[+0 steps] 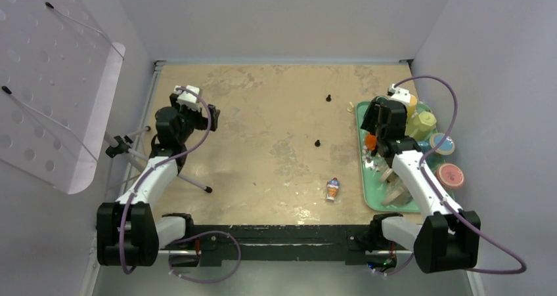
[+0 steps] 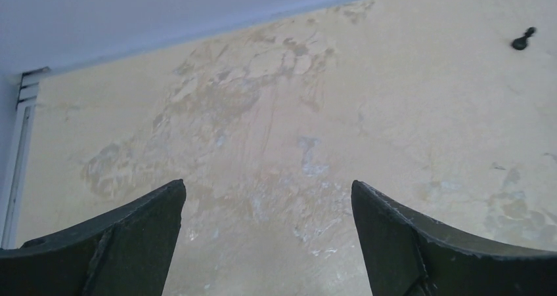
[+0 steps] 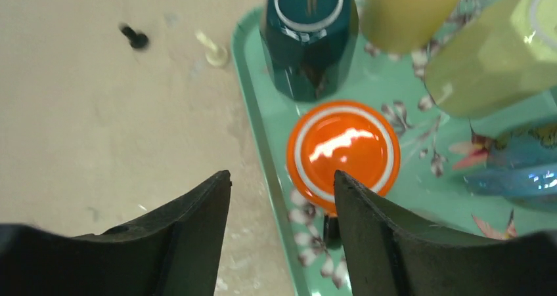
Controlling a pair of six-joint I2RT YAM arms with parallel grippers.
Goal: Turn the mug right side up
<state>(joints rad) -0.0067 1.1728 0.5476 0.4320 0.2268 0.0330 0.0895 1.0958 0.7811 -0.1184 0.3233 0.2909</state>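
**Top view:** Orange mug (image 1: pixel 371 140) at the left rim of the green tray (image 1: pixel 360 171), under the right tool (image 1: pixel 381 115). Left tool (image 1: pixel 200 115) well apart from the tray, over the tan surface (image 1: pixel 276 112).

**Left wrist view:** Left tool's jaws spread wide above the surface.

**Right wrist view:** Mug stands base up, mouth down on the tray, long axis vertical, just inside the left rim beside a teal mug (image 3: pixel 309 40), likewise base up. Right tool's jaws apart, gripping nothing; mug just beyond its right fingertip.
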